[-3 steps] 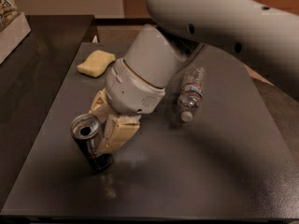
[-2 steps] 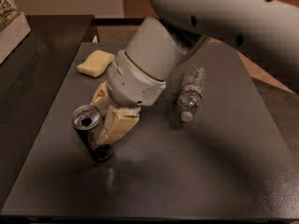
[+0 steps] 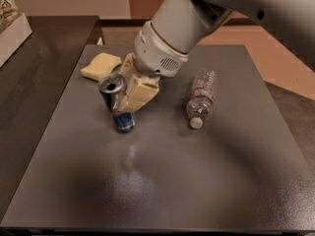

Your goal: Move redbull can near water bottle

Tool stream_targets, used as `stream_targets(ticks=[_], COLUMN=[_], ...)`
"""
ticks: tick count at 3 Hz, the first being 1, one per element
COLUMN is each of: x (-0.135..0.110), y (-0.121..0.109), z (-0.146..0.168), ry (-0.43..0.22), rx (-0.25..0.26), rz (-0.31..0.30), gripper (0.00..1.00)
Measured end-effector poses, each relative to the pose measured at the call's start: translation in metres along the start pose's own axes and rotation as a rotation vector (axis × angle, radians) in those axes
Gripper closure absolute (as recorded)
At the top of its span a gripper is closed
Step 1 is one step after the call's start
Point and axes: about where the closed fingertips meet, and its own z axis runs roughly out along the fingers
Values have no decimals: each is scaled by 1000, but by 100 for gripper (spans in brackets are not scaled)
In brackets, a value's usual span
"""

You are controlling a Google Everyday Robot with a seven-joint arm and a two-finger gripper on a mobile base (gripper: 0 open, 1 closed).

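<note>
Cream tool (image 3: pixel 124 95) grips blue-silver redbull can (image 3: pixel 123 121); water bottle (image 3: pixel 201 100) clear.

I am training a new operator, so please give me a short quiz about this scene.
1. True or false: the water bottle stands upright.
2. What does the gripper, left of the bottle in the picture, hold in its jaws? A) sponge B) redbull can C) nothing
3. Which object lies behind the can, farther from the camera?
Key: 1 false, it lies on its side. 2 B. 3 the yellow sponge.
</note>
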Motion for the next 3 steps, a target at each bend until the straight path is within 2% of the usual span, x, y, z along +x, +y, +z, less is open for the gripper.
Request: stream_targets(ticks=[1, 2, 3], x=[41, 82, 119], y=[-40, -66, -80], z=[-27, -49, -65], ry=[44, 78, 89], rx=[82, 136, 171], rz=[132, 241, 339], gripper=[100, 100, 100])
